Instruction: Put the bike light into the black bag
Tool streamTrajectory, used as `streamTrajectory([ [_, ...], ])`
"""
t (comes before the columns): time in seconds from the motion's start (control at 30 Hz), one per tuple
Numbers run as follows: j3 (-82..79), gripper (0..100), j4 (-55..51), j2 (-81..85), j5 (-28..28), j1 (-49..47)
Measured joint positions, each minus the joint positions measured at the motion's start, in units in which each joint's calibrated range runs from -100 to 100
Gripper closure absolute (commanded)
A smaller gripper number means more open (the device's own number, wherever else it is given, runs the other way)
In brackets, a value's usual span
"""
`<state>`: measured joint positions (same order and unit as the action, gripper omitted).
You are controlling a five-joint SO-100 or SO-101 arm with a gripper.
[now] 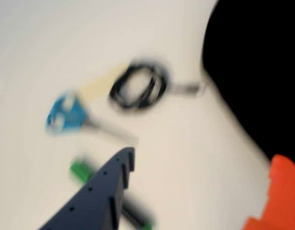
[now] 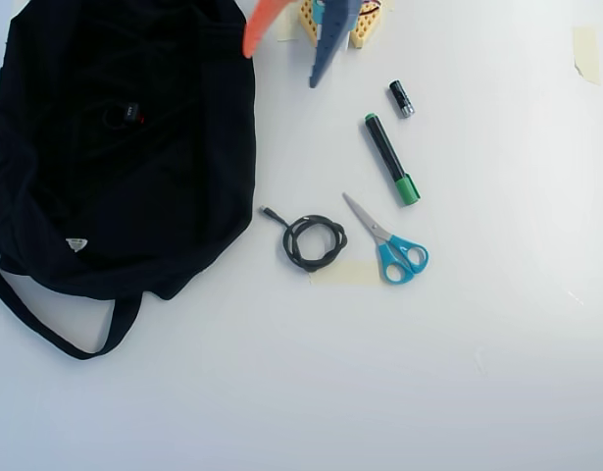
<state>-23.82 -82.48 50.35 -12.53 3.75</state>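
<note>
The black bag (image 2: 115,186) lies at the left of the overhead view, and in the wrist view it fills the upper right corner (image 1: 257,57). A small black blocky bike light (image 2: 131,113) with a reddish mark rests on the bag's fabric near its top. It is hard to make out against the black. My gripper (image 2: 281,66) hovers at the top centre beside the bag's right edge. It is open, with the orange finger (image 2: 265,25) and the dark blue finger (image 2: 330,44) spread apart and nothing between them. The wrist view is blurred and shows the gripper (image 1: 205,160) empty.
A coiled black cable (image 2: 314,241) lies just right of the bag. Blue-handled scissors (image 2: 389,245), a green-capped marker (image 2: 389,159) and a small black battery (image 2: 401,99) lie further right. A yellow block (image 2: 365,29) sits at the arm's base.
</note>
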Motion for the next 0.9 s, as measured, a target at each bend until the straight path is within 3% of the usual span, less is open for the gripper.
streamTrajectory([
  [0.23,-11.95,99,-1.37,14.36,-0.73,-7.27],
  [0.5,-33.96,98,2.92,27.56,-0.39,-8.30],
  [0.7,-48.98,98,3.78,39.27,6.54,-8.89],
  [0.9,-61.87,98,4.47,48.07,8.21,-8.89],
])
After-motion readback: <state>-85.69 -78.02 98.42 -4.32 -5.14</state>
